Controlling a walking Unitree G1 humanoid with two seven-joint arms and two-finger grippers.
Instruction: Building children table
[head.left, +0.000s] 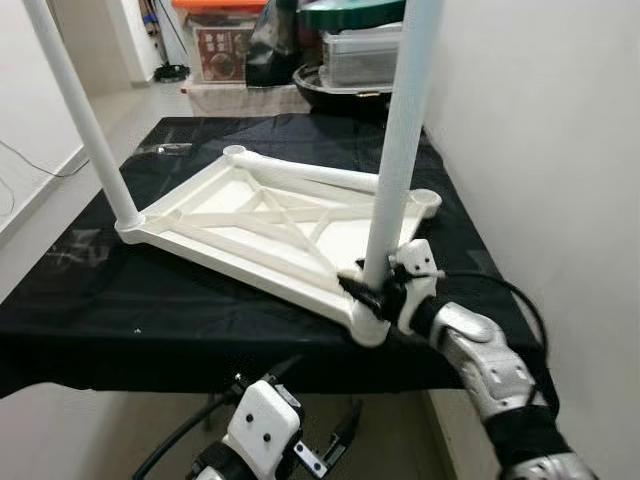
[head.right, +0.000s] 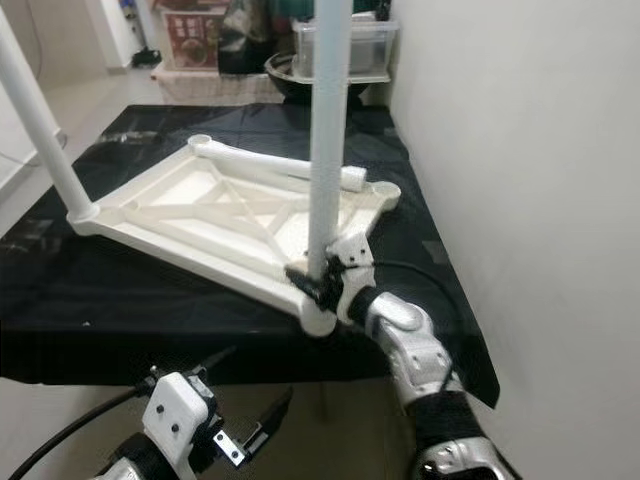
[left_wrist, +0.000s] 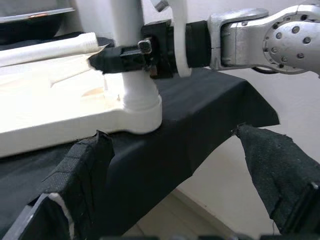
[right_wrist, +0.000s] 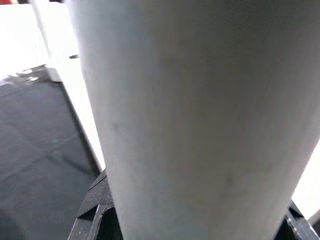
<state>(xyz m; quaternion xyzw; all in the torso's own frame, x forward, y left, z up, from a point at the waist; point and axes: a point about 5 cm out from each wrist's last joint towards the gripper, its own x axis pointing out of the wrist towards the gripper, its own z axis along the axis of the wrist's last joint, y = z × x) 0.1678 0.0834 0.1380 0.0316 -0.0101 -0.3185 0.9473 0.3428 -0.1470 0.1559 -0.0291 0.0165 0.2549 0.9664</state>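
3 legs (head.left: 400, 140), 1 tabletop (head.left: 230, 215)

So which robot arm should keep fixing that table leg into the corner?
Probably the right. The right gripper already has its jaws shut around the upright white table leg just above its corner socket. The left gripper hangs open just off the table's near edge, away from the tabletop.

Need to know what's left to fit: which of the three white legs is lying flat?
The leg resting along the tabletop's far edge. The other two stand upright in corner sockets, one held by the right gripper.
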